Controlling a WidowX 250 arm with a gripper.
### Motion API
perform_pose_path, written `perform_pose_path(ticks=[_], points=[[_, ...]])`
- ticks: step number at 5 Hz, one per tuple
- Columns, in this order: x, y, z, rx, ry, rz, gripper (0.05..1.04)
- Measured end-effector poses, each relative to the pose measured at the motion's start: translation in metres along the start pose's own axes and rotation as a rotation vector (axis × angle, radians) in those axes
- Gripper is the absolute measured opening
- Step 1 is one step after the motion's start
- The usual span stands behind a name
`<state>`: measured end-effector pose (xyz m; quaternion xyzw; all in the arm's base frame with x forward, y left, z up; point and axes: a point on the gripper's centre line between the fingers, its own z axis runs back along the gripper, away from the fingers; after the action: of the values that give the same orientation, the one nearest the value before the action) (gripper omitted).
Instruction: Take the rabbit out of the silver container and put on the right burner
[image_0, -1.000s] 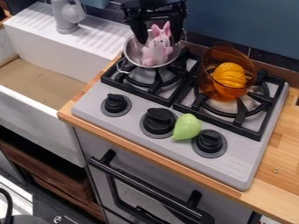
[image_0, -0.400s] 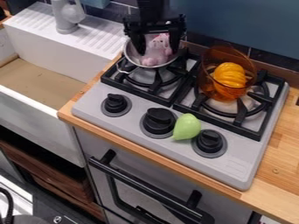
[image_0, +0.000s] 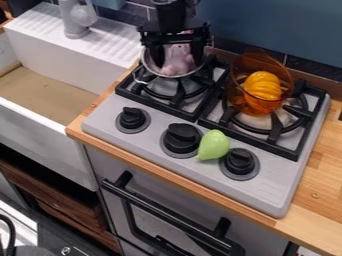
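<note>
The pincer (image_0: 178, 63) stands open astride the rabbit (image_0: 176, 61) — pale pink, rounded — in the silver container (image_0: 149, 62).

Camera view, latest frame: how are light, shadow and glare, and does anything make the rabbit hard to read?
Camera view: soft, fairly even light on the grey stovetop; camera view: small highlights on the orange pumpkin, deep shadow in the wooden shelf below the sink; camera view: the dark gripper partly covers the rabbit.
</note>
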<state>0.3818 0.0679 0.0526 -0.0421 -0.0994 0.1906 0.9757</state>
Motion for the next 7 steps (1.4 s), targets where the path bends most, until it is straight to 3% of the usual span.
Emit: perform_pose_path(ticks=[1, 3, 4, 5, 6, 7], points=[[-0.001, 0.0, -0.003, 0.01, 0.01, 0.014, 0.949], [0.0, 0.001, -0.003, 0.016, 0.021, 0.026, 0.459], [0.0, 0.002, -0.004, 0.022, 0.02, 0.048, 0.316], [0.004, 0.004, -0.001, 0.034, -0.018, 0.104, 0.265], [0.007, 0.009, 0.008, 0.04, 0.01, 0.162, 0.279], [0.015, 0.01, 0.033, 0.055, -0.068, 0.22, 0.288]])
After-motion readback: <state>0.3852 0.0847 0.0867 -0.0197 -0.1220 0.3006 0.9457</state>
